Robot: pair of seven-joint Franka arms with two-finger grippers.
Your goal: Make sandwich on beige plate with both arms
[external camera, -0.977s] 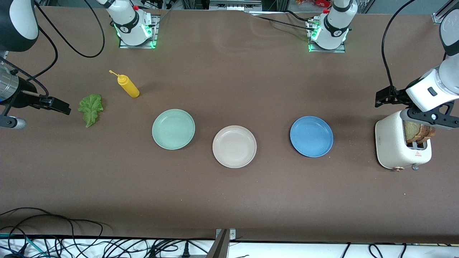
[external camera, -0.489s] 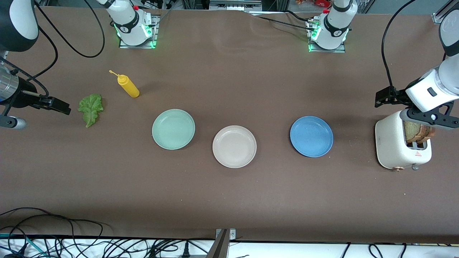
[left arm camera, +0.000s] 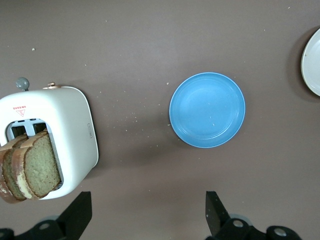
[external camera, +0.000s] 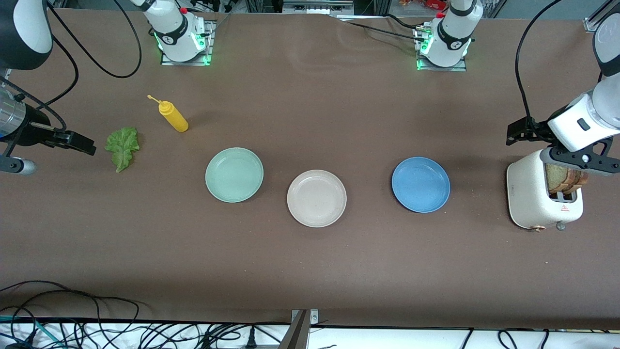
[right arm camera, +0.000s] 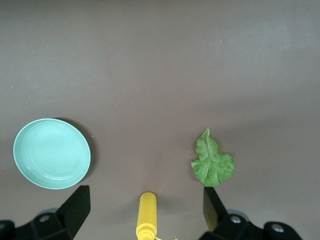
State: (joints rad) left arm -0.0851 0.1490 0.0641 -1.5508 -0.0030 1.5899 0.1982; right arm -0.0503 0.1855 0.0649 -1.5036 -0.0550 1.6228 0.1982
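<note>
The beige plate [external camera: 317, 198] lies bare mid-table, between a mint green plate [external camera: 234, 174] and a blue plate [external camera: 420, 184]; its rim [left arm camera: 312, 60] shows in the left wrist view. Brown bread slices [external camera: 566, 177] [left arm camera: 35, 167] stand in a white toaster [external camera: 530, 194] at the left arm's end. A green lettuce leaf [external camera: 122, 147] [right arm camera: 212, 162] lies flat on the table at the right arm's end. My left gripper [left arm camera: 147, 215] hangs open high over the toaster's area. My right gripper [right arm camera: 145, 212] hangs open high over the lettuce and bottle area. Neither holds anything.
A yellow squeeze bottle [external camera: 173, 116] [right arm camera: 146, 215] lies on the table beside the lettuce, farther from the front camera. Crumbs dot the table near the toaster [left arm camera: 70, 125]. Cables run along the table's near edge.
</note>
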